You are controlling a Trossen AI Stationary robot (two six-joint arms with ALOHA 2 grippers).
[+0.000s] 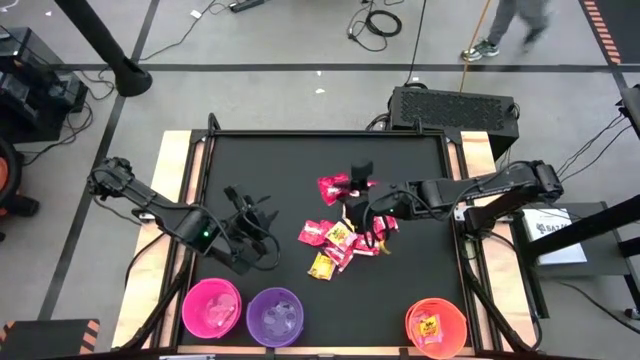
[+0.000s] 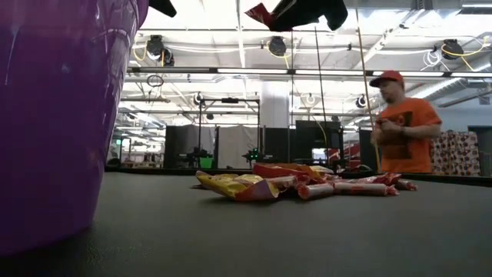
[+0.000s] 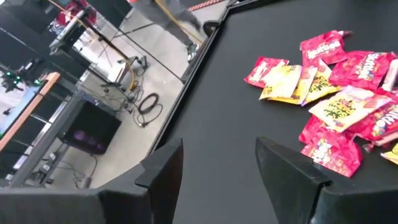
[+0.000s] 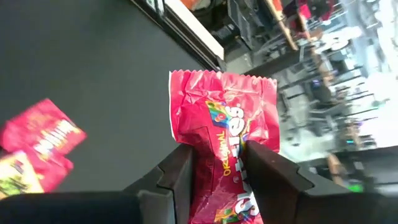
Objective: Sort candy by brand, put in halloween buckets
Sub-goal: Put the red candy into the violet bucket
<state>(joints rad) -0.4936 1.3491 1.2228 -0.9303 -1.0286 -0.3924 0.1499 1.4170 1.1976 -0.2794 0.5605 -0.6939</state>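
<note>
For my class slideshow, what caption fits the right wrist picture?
The right gripper pinches a red candy packet above the black table.

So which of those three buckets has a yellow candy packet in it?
The orange-red bucket, standing alone at the table's near right corner. A yellow packet lies inside it. The hot pink bucket and purple bucket, side by side at the left, show none.

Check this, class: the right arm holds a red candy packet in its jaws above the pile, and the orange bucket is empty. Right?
Not quite. The high view shows the orange bucket already holds a yellow packet. The right gripper does hold a red candy packet.
</note>
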